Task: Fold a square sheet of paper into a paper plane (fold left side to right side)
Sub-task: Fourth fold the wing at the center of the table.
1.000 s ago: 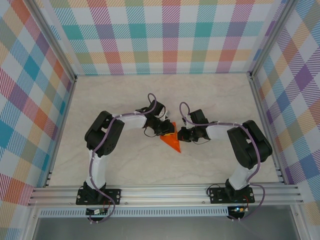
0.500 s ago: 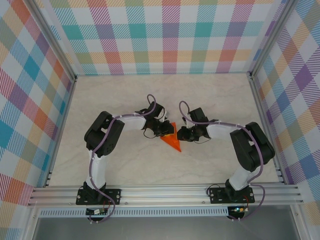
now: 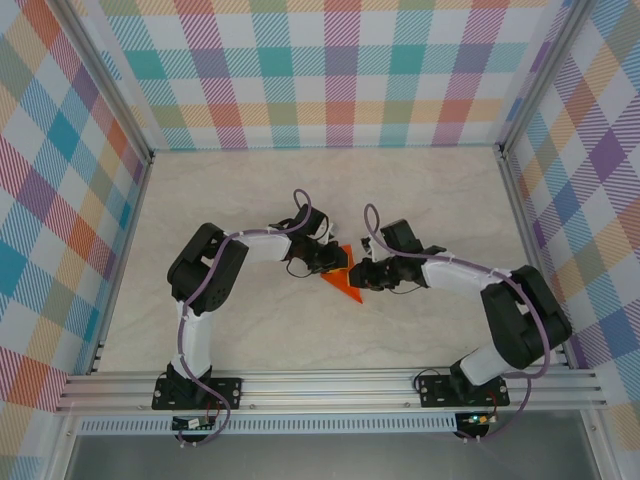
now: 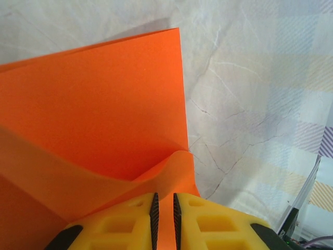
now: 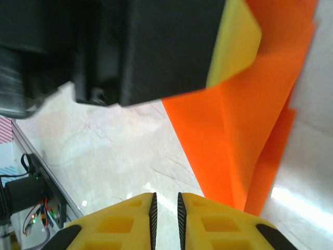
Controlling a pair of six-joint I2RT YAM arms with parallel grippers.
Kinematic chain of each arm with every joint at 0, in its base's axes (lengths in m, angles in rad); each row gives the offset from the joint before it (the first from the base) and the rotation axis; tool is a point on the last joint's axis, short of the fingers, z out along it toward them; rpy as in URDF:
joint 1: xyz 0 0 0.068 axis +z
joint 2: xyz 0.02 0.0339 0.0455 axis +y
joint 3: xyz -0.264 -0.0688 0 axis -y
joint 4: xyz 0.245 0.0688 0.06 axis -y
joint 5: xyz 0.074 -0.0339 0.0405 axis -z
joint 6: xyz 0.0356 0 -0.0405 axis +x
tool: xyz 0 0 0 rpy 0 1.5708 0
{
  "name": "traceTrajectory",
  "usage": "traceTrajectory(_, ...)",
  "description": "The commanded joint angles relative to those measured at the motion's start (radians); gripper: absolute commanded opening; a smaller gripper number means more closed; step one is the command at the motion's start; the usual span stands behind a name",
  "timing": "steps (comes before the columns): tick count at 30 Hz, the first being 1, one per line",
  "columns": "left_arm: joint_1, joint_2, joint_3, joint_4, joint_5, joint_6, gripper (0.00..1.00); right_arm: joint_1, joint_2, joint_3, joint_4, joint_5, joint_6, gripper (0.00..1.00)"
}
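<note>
Paper plane (image 3: 345,288) under left fingers (image 4: 125,221), elbow (image 3: 207,262) bent

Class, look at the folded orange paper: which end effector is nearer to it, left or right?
Left. The left end effector presses on the orange paper; the right end effector sits just beside the paper, its fingers clamping nothing.

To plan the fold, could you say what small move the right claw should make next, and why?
Probably nudge the right claw sideways onto the square sheet of paper: its jaws hold nothing beside it, while the left claw presses on the paper.
</note>
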State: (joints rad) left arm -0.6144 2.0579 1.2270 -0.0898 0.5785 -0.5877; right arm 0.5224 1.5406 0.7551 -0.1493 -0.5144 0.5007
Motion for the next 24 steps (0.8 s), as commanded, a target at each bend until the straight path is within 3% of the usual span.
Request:
traceTrajectory(1,-0.013,0.03,-0.044,-0.068,-0.045,-0.001,0.18,0.007,0.048,0.007,0.051,-0.058,0.036,0.19)
traceTrajectory(24,-0.013,0.034,-0.024,-0.093,-0.057,0.011,0.18,0.011,0.139,-0.035,-0.003,0.011,0.022,0.18)
